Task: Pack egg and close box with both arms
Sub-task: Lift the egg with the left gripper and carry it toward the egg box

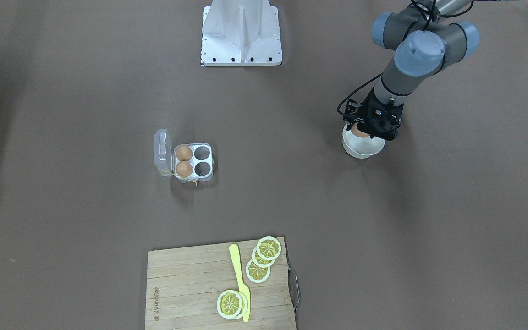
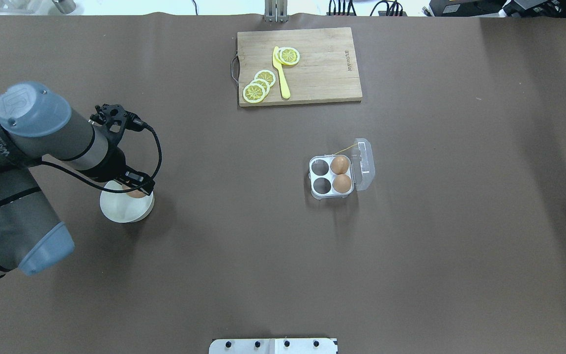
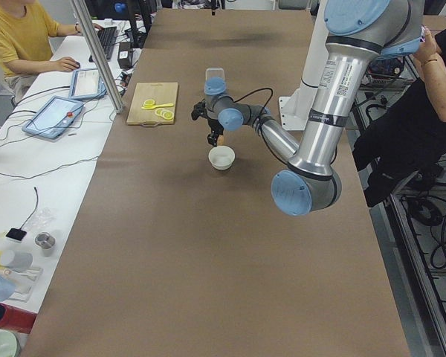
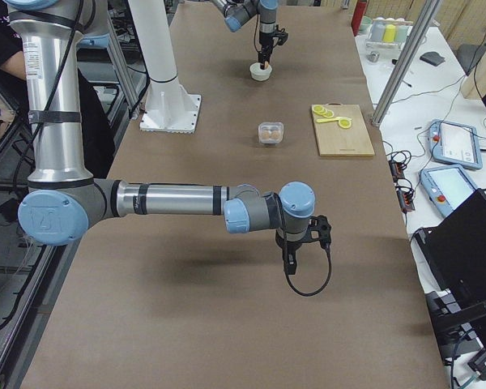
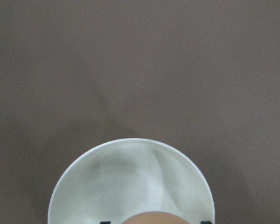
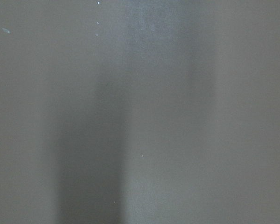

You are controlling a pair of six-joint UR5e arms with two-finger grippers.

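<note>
The clear box (image 1: pixel 203 178) stands open near the table's middle, its lid (image 1: pixel 162 153) folded back. Two brown eggs (image 1: pixel 184 161) fill the cells beside the lid; the other two cells are empty. It also shows in the overhead view (image 2: pixel 315 189). My left gripper (image 1: pixel 365 129) is shut on a third egg (image 1: pixel 358 131) and holds it just above a round white bowl (image 1: pixel 360 149). In the left wrist view the egg (image 5: pixel 151 218) sits at the bottom edge over the bowl (image 5: pixel 130 182). My right gripper (image 4: pixel 293 261) hangs over bare table far from the box; I cannot tell whether it is open or shut.
A wooden cutting board (image 2: pixel 327 73) with lemon slices (image 2: pixel 260 86) and a yellow knife (image 2: pixel 280 73) lies at the far side. The white robot base (image 1: pixel 241 32) stands on the robot's side. Operators sit beside the table's left end (image 3: pixel 22 44).
</note>
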